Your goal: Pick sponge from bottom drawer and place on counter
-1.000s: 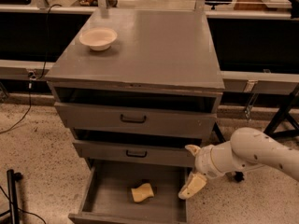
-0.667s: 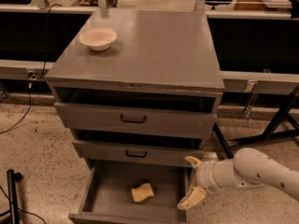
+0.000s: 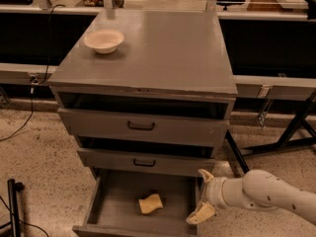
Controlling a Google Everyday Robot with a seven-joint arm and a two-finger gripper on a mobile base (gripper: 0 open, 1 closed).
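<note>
In the camera view, my tool (image 3: 196,196) hangs low, below the front right corner of the desk (image 3: 163,53), at the end of my white arm (image 3: 276,194), which reaches in from the right. Its two tan fingers are spread wide, one above the other, released and grasping nothing. The lower finger sits by the right wall of the bottom drawer (image 3: 93,204), near that drawer's front right corner; I cannot tell whether it touches the wall.

The bottom drawer is pulled far out past the desk's front edge. The sponge (image 3: 150,203) lies flat on its grey floor, about midway across and toward the front. It is apart from my tool, to the tool's left.

Above it, the middle drawer (image 3: 144,162) and the top drawer (image 3: 140,126) each stand slightly open, with a dark gap over each and a dark bar handle on each front.

On the desk, a cream bowl (image 3: 103,40) stands upright near the back left corner. A pale bench (image 3: 276,85) runs behind the desk, and a dark cable (image 3: 27,120) trails over the speckled floor on the left.
</note>
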